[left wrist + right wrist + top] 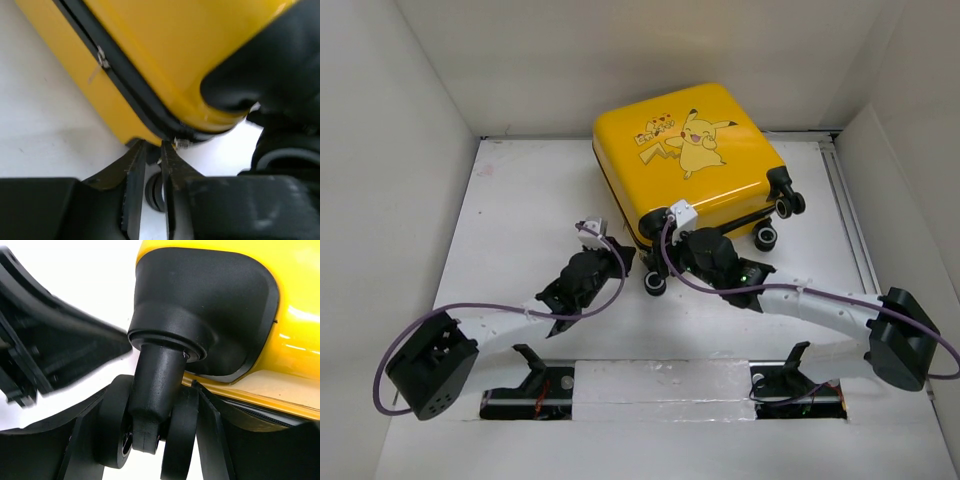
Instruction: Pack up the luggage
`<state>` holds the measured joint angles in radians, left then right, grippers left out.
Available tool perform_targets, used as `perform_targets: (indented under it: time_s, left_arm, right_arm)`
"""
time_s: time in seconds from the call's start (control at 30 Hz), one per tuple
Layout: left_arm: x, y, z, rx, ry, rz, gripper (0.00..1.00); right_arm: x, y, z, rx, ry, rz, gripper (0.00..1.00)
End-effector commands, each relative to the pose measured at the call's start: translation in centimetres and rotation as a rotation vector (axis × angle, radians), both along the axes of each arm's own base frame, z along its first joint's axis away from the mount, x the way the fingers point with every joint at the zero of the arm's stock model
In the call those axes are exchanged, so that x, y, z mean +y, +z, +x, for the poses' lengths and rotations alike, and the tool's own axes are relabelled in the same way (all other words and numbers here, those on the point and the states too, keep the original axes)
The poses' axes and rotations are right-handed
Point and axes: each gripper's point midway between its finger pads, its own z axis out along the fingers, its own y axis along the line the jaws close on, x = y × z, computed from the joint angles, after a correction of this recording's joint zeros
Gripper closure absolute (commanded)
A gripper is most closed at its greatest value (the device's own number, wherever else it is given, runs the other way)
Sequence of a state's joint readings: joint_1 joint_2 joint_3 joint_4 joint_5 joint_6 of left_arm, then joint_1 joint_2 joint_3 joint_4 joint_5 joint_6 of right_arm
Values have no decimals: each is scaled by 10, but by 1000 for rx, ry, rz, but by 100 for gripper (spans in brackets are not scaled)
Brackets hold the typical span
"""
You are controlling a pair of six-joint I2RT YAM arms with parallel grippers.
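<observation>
The luggage (690, 150), a yellow hard-shell case with a cartoon print, lies shut and flat toward the far middle of the white table (520, 220), its wheels facing the arms. At its near corner the left claw (152, 145) is all but pressed together, tips just short of the case, while the right claw (150, 390) is clamped around a caster wheel (115, 430).

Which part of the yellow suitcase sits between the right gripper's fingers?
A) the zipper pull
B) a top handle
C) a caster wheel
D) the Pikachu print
C: the right wrist view shows the right gripper straddling the black caster wheel under the suitcase corner.
</observation>
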<state>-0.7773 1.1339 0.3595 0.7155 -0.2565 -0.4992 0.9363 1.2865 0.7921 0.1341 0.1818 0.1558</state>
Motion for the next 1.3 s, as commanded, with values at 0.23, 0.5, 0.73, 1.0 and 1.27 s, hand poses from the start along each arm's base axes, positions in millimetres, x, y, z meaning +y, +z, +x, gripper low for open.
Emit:
perform_targets:
  time_s: [0.23,0.5,0.73,1.0,1.27]
  left_arm:
    - [-31,-10,-15,-27,-208,8,74]
    - [-46,-2,2,-52,-208,12,70]
    - [-46,9,18,-93,-147,48,69]
    - [-42,16,30,-124,-93,60,100]
    - [2,2,35,-51,102,122,100]
  right_arm:
    - [18,32,6,-46,45,47,100]
    - [22,26,5,-34,64,42,100]
    - [25,26,2,-35,83,53,100]
    - [23,21,-1,-27,92,48,100]
    - [12,10,-5,-9,64,41,100]
